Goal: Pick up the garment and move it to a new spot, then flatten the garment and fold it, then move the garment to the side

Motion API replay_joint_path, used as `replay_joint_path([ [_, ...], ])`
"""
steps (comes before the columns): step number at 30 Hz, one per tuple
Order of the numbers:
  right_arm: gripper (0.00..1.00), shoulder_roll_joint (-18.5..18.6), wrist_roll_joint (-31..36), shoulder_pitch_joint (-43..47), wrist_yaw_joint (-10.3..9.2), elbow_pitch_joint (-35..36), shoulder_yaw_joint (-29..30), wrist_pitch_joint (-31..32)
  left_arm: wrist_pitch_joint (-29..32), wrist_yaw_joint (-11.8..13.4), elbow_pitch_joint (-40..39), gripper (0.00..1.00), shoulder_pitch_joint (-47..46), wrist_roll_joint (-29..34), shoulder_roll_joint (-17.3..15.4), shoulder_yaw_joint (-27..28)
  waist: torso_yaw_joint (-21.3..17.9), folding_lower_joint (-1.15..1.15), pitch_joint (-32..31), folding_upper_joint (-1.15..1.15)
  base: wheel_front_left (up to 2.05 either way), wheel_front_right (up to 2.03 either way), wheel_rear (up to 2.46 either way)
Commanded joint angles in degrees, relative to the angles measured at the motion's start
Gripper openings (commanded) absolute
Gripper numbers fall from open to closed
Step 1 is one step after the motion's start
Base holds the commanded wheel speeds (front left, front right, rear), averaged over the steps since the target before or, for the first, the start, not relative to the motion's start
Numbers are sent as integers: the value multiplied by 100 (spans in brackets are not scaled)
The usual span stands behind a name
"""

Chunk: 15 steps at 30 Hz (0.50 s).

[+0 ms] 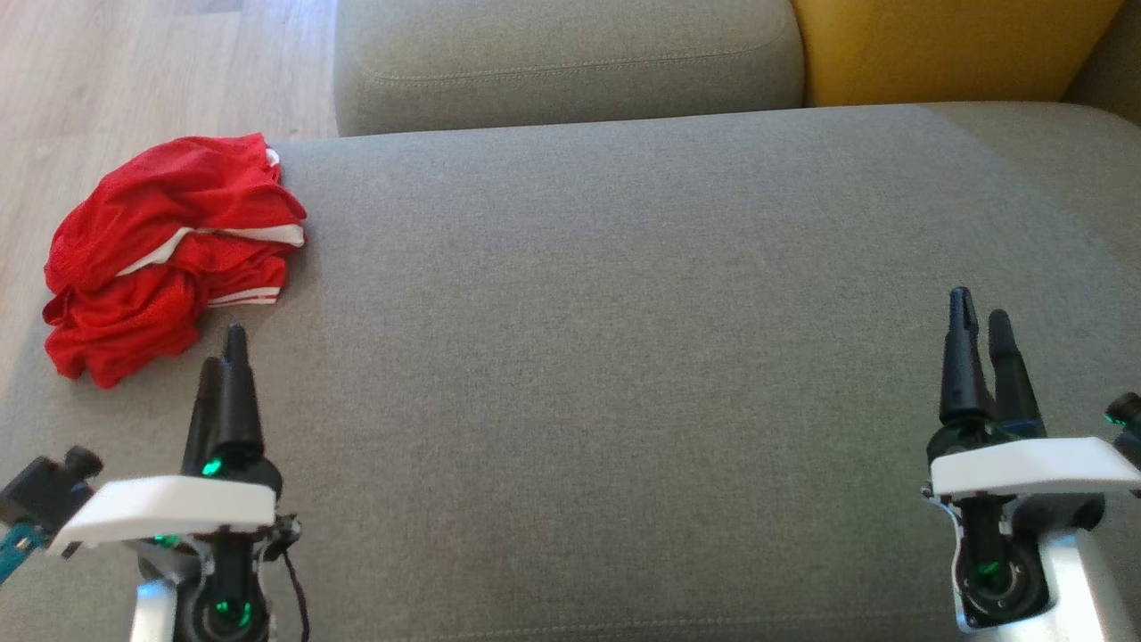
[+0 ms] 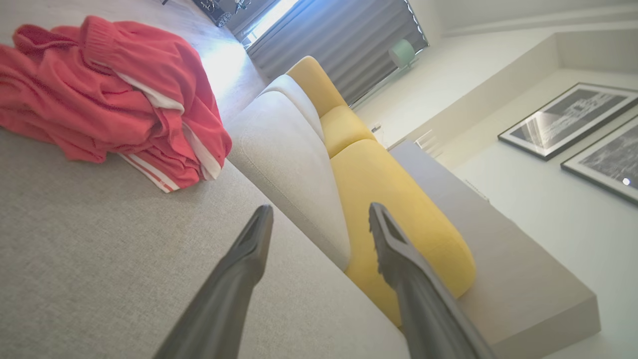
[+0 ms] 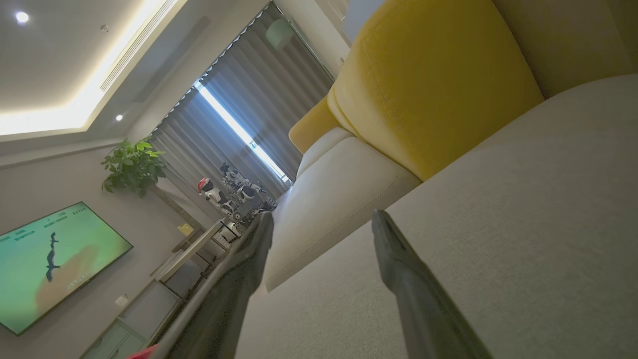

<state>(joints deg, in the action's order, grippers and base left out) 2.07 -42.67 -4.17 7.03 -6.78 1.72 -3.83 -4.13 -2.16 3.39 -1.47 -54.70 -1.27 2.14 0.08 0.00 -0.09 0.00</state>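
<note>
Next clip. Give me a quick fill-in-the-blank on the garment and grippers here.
1. The crumpled red garment lies on the grey sofa seat, just ahead of the ____ gripper.
2. The left gripper and right gripper both stand ____, holding nothing.
3. The back cushion at far right is ____.
Missing words: left; open; yellow.

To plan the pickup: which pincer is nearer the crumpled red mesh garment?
The left pincer, close beside the red garment; the right pincer stands far across the grey fabric seat.
</note>
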Motion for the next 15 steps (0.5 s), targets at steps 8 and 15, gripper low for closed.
replay_joint_path([
  [8,100,52,1197,-360,26,327,-247,-207,-182,184,-363,100,-235,1397,-94,-282,-27,0,-16,0,0,0,0],
  [15,100,56,1961,-317,29,280,-387,-325,-300,512,-339,100,-194,2364,-316,-777,-65,0,-17,0,0,0,0],
])
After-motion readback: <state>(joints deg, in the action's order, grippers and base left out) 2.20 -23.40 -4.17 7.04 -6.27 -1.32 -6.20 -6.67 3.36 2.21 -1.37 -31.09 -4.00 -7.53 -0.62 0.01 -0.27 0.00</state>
